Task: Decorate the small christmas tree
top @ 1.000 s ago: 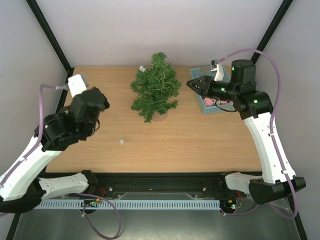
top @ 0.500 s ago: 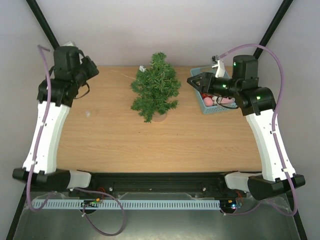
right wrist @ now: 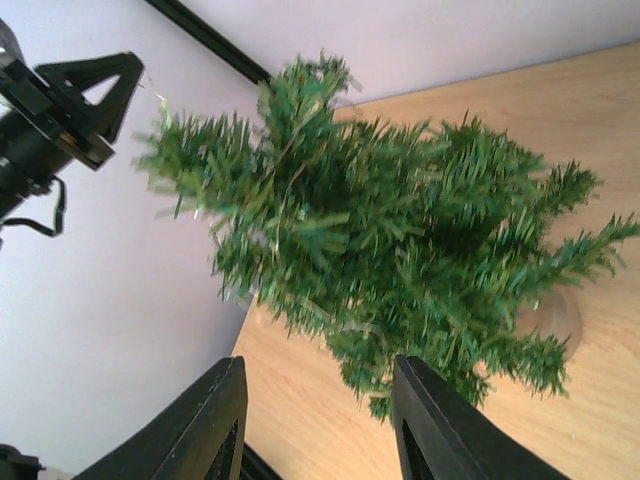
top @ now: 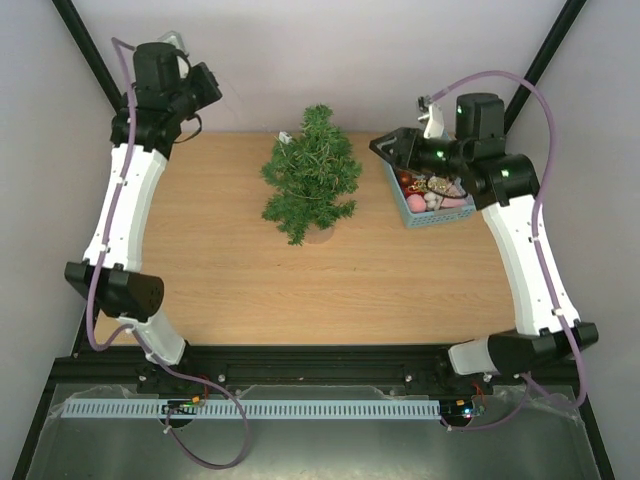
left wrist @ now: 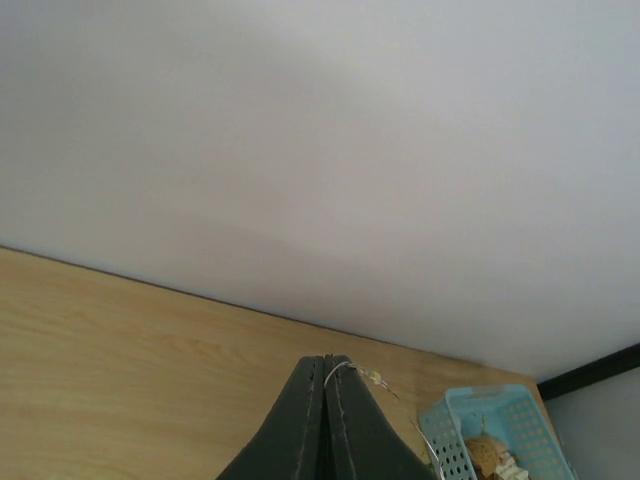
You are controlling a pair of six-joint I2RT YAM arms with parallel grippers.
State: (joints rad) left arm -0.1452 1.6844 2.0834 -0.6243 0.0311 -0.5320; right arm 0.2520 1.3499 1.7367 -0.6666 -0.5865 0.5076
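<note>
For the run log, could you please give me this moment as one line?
left jaws shut on thin wire | right jaws open, facing small christmas tree | light-blue basket holds ornaments

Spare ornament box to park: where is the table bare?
Bare: the near strip in front of the small christmas tree, and left of it. Crowded: between tree and basket, where the open right gripper hangs. Left gripper pinches a thin wire.

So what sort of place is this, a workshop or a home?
Probably a lab test bench, not a home: two robot arms bolted to a wooden table, bare pale walls inside a black frame, and a small christmas tree and a basket of trinkets set out.
</note>
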